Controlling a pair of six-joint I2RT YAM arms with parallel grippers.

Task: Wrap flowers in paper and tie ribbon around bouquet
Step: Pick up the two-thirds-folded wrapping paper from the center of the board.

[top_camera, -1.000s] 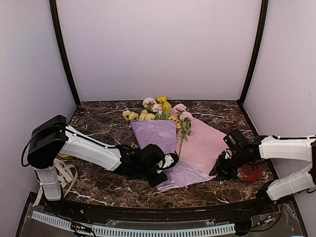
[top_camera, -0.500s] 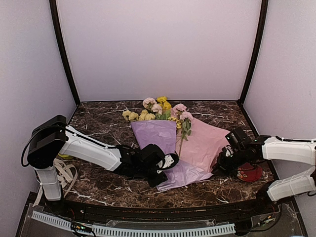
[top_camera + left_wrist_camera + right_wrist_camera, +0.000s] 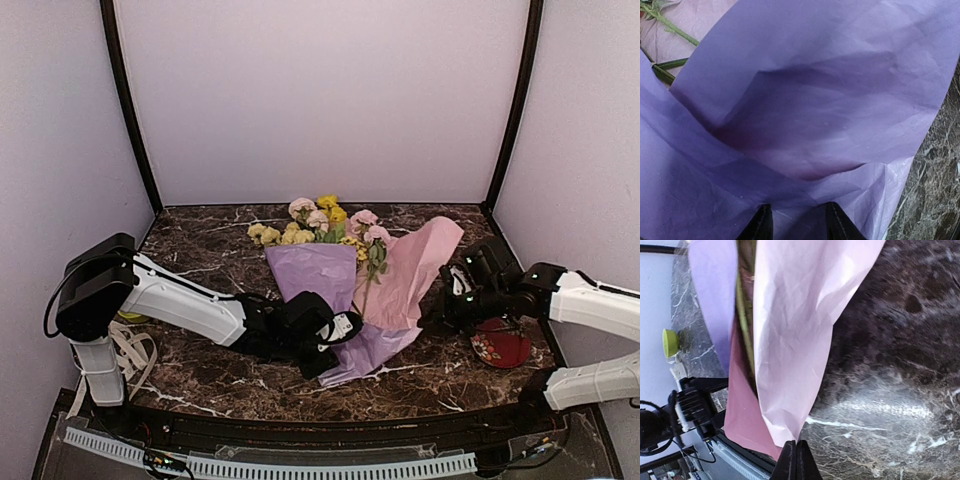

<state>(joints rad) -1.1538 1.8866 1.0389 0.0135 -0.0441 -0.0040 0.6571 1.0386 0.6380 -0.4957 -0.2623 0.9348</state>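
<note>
1. The paper [image 3: 312, 268] lies mid-way across the marble table [image 3: 210, 240]. Bare stone shows on every side of it: a wide band to its left, a narrower one behind it up to the back wall, and a strip in front of it toward the table's near edge.
2. To the right of the paper, a red dish [image 3: 500, 348] sits near its lower right edge. The right arm reaches in just behind the dish.
3. The ribbon [image 3: 135, 355] lies well apart to the paper's left, in loose cream loops by the left arm's base. A small yellow-green object [image 3: 670, 342] sits just behind it.
4. The right gripper [image 3: 796, 460] has its fingers pressed together on the paper's right corner. It holds that flap up off the stone, tilted toward the sheet's middle.
5. The left gripper [image 3: 797, 227] is at the paper's near left part. Its fingers stand apart with their tips on the sheet, which shows across the gap.
6. The paper is thin and crinkled. Its left flap is lilac and folded over the stems, and its raised right flap looks pale pink.
7. The flowers [image 3: 320, 222] jut past the paper's far edge, with pale yellow, bright yellow and pink blooms. One pink bloom on a green stem lies between the two flaps.
</note>
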